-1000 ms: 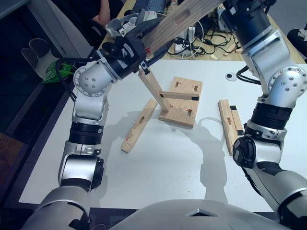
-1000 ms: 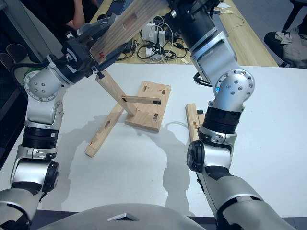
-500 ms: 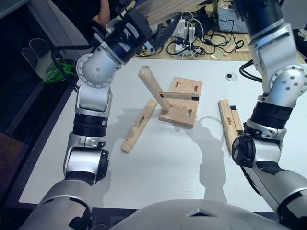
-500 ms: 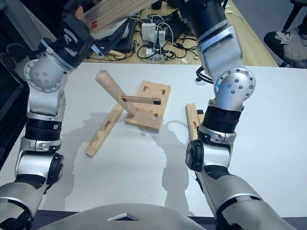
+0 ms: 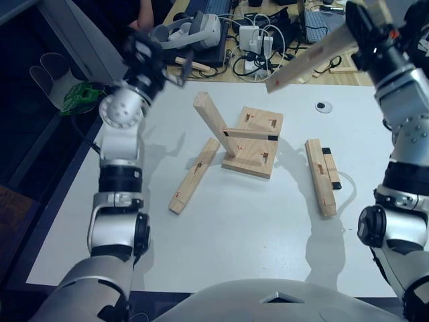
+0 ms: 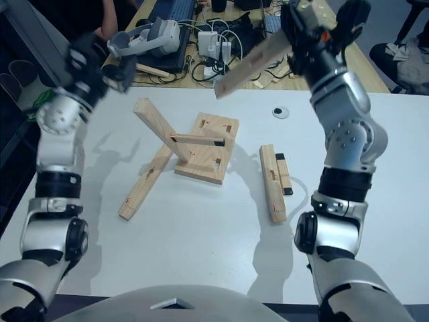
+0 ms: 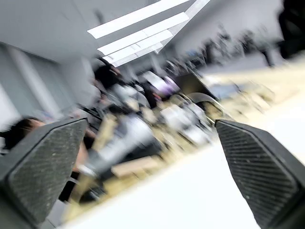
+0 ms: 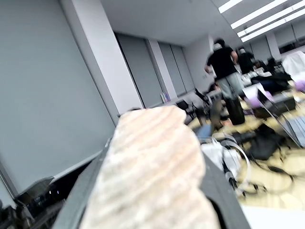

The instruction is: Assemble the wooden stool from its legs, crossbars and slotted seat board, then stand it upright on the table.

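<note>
- Centrally, the pale slotted wooden seat board lies flat on the white table, with one slanted wooden leg and a dark-tipped crossbar already socketed.
- The long pale wooden leg has swung rightward, now clamped in the right gripper alone.
- The left gripper has released it and hangs spread and empty; the handover looks complete, with insertion pending.

From head, stereo pair: forward and down over desk, same scene shared. From left wrist: outward, tilted up, through left pincer. From right wrist: close against leg.
</note>
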You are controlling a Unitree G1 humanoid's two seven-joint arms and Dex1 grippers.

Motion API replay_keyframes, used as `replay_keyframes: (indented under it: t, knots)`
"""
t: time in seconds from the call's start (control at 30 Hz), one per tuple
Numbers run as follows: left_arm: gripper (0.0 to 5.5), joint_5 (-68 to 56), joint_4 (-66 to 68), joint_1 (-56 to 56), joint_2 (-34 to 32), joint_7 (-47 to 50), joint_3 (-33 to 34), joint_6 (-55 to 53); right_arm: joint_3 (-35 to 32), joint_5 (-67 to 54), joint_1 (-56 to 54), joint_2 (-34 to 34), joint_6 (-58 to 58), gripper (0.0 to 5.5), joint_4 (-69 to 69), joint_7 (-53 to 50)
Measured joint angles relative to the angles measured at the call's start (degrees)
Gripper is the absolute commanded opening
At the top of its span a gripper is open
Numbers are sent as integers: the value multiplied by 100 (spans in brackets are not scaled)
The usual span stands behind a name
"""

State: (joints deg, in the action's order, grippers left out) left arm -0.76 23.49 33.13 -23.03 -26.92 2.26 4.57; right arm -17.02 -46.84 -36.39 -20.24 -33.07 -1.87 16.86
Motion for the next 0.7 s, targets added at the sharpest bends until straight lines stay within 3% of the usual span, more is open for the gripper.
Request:
replay_keyframes:
  t: [0.27,0.7]
  knots:
    - [493,10,-560,-803,151,-522,-673,-497,-466,-698,1194,127,-926,98,459,-272]
    - [493,-490,-1731,-1443,168,-1027,-847,-1639,-561,-911,1743,152,-1543,98,760,-628]
